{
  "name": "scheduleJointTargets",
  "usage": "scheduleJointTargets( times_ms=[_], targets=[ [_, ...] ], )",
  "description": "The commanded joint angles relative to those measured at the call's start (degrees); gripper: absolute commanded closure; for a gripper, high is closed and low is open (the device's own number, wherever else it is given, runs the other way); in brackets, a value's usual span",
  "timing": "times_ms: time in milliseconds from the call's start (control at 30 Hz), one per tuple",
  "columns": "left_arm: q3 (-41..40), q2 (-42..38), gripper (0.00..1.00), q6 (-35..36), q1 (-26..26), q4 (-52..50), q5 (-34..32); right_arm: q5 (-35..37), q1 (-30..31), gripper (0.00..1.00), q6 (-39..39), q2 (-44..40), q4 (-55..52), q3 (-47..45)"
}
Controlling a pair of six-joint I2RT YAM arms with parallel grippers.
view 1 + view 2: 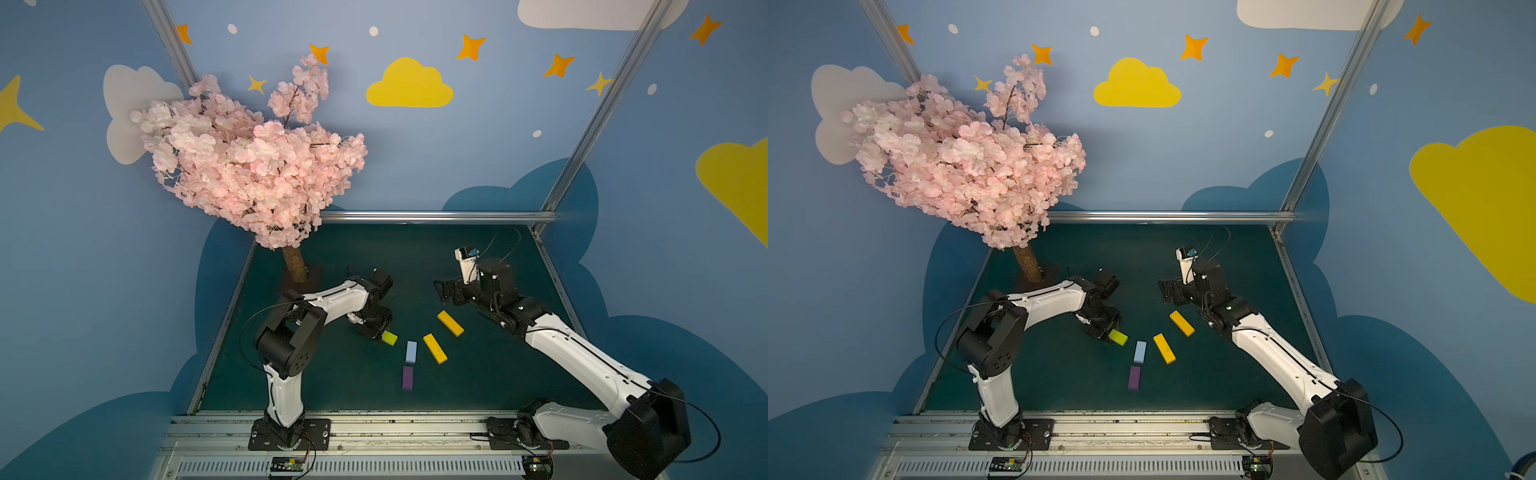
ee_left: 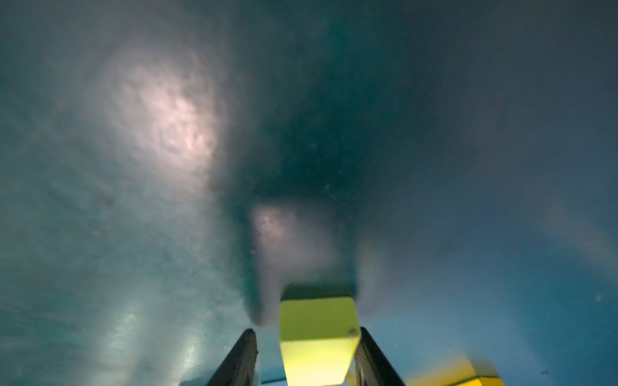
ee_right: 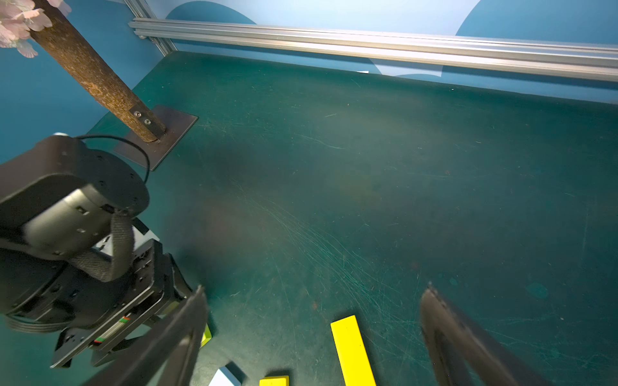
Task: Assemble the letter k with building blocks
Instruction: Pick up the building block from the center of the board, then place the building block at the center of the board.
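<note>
Your dark green scratched table mat (image 1: 498,386) carries everything. Take the flat light blue rectangular block (image 1: 411,351) near its middle as your reference.

Well beyond that block, toward the left arm's side, stands the pink artificial blossom tree (image 1: 249,166). Its crown hides the upper trunk in both top views. The white-and-black left arm (image 1: 332,299) covers part of its foot.

The white-and-black right arm (image 1: 582,357) reaches in from the blue block's other side. Its right gripper (image 3: 314,289) hangs beyond the block, fingers spread wide over bare mat.

From above, the left gripper (image 1: 376,328) hides its own fingers. Its wrist view shows them closed on the lime-green short flat block (image 2: 317,334), which is sharp against a smeared mat. One finger (image 2: 371,354) lies flat on it. A thin strip of mat shows at the other, so contact there is hard to judge.

A long orange-yellow flat block (image 1: 434,348) lies angled just beside the blue block, on the right arm's side, not touching. The second long orange-yellow block (image 1: 450,323) lies farther out that way, apart. The right wrist view crops both.

The lime block sits tilted just off the blue block's far end. A purple short flat block (image 1: 407,377) lies in line just off its near end, across a narrow gap.

A blurred yellow patch (image 2: 468,377) at the left wrist view's edge is too cropped to identify.
</note>
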Motion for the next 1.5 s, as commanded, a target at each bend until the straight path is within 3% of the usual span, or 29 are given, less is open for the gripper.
scheduleJointTargets(
  times_ms=[0, 100, 200, 400, 600, 833, 1100, 1333, 1467],
  targets=[
    [0.8, 1.4, 0.51, 0.8, 0.3, -1.7, -0.2, 0.5, 0.5, 0.01, -0.6, -0.5, 1.6, -0.9],
    [2.0, 2.8, 0.54, 2.3, 0.7, -1.6, -0.1, 0.7, 0.5, 0.01, -0.5, -0.5, 1.6, -1.0],
    [3.8, 4.4, 0.73, 7.0, 1.2, 0.3, 1.0, 0.9, 0.5, 0.01, -0.4, -0.5, 1.7, -1.2],
    [10.2, 9.3, 0.87, 16.5, 1.7, -2.8, 3.7, 1.1, 0.6, 0.01, -0.4, -0.6, 2.2, -1.5],
    [18.9, 12.8, 0.90, 35.2, 3.0, -5.9, 5.9, 1.2, 0.6, 0.01, -0.4, -0.2, 2.1, -1.8],
    [25.3, 12.6, 0.89, 53.6, 4.7, -13.5, -3.4, 0.9, 0.7, 0.01, 0.2, 0.1, 2.8, -2.0],
    [35.7, 18.6, 0.87, 59.6, 4.5, -23.1, -11.0, 0.5, 0.9, 0.01, 0.3, 1.2, 3.1, -1.7],
    [40.3, 21.1, 0.84, 59.6, 3.9, -24.8, -12.9, 1.0, 1.1, 0.01, 0.0, 1.2, 2.3, -1.2],
    [39.7, 20.8, 0.84, 58.2, 3.6, -23.7, -9.5, 1.2, 1.1, 0.01, 0.1, 1.5, 2.4, -1.3]
  ],
)
